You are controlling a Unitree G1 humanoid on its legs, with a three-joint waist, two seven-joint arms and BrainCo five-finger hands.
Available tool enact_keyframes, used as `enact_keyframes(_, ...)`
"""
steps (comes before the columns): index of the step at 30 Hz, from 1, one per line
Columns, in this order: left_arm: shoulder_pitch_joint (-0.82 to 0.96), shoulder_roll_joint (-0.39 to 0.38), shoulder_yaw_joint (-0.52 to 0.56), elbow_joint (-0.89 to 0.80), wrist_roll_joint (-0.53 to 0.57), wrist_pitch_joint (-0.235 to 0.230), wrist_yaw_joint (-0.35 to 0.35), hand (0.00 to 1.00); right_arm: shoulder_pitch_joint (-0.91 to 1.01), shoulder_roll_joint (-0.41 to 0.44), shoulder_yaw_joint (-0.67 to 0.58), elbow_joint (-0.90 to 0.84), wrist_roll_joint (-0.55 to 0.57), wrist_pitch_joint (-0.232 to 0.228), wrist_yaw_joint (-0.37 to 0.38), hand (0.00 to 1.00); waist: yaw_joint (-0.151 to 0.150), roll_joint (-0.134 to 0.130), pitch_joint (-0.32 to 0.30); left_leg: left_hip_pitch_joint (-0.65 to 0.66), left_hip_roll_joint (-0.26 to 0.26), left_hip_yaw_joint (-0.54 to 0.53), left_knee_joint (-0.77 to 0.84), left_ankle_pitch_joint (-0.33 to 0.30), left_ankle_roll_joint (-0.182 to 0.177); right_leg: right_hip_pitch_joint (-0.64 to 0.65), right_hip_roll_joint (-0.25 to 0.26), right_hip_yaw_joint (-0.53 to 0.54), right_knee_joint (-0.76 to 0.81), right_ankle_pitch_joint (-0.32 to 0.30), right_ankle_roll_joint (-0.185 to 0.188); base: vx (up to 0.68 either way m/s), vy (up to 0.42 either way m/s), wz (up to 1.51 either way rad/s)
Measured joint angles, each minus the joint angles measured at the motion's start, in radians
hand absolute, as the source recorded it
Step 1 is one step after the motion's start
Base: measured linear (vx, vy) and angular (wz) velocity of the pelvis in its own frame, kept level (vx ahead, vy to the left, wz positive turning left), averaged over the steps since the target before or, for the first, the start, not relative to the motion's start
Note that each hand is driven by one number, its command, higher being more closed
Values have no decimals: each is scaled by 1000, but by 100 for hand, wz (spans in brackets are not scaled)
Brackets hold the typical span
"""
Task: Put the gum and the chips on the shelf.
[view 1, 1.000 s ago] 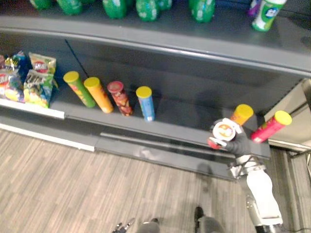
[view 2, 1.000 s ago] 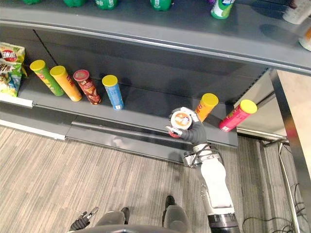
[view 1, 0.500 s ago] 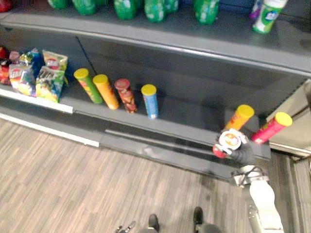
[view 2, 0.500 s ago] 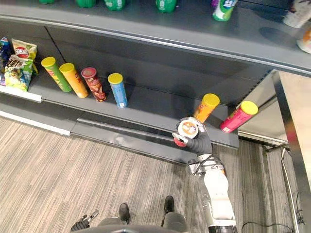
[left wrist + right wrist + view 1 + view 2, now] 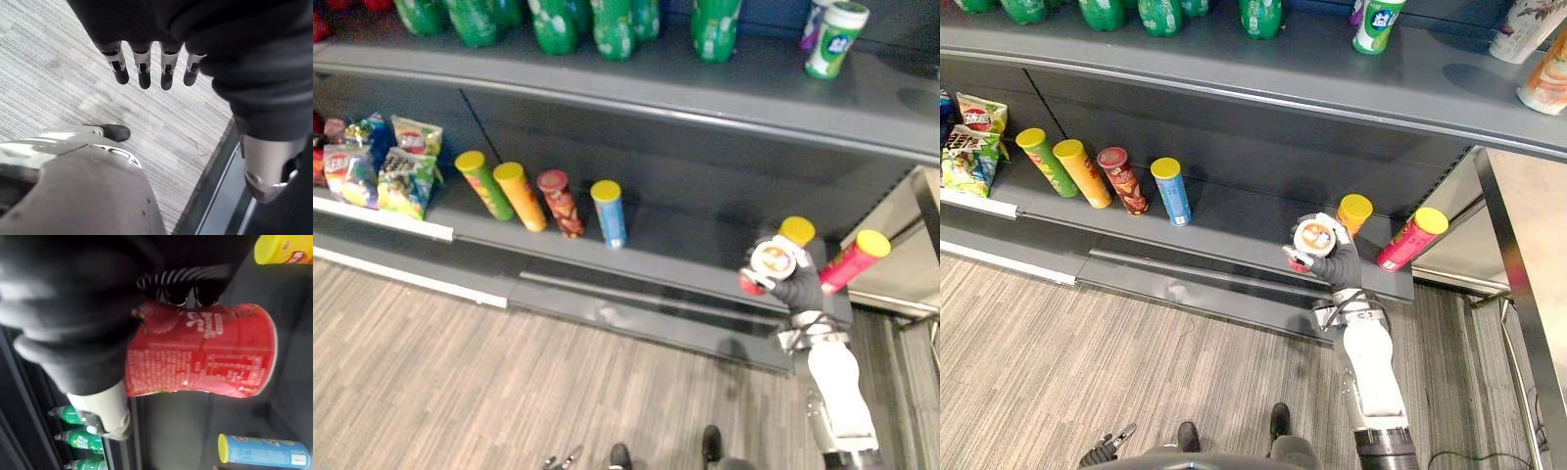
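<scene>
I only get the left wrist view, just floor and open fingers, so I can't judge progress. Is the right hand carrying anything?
Observer: Yes, the right hand is shut on a red can, fingers curled round its side.
Operator: Where is it against the shelf?
Observer: By the front edge of the lower shelf, just in front of an orange can with a yellow lid.
Operator: Anything on its right?
Observer: A pink can, yellow-lidded, stands there, apart from the hand.
</scene>
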Motion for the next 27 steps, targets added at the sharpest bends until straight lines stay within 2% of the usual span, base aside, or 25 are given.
enact_keyframes(5,2,-2,-2,5,0,12,0,0,-63,-21,-44,-2,3,2,-17,100,0,-5,-20,1,0,1,-2,1,1,-2,1,3,0,2,-2,-29,-15,-1)
enact_keyframes(14,0,-2,-10,8,0,18,0,0,-202,-103,-61,-2,102,13,-11,100,-1,-11,-36,20,1,12,-4,2,3,16,8,24,-23,23,-7,-12,-14,-6)
enact_keyframes(21,0,3,-11,23,0,20,0,0,-308,-135,1,-2,141,17,10,100,0,-18,-51,35,2,22,-10,4,3,30,11,32,-33,30,-10,-22,-10,-3)
enact_keyframes(27,1,13,-11,30,0,20,0,0,-399,-149,35,-2,161,31,11,100,0,-34,-68,41,4,30,-17,8,4,29,14,38,-33,30,-10,-7,-5,-2)
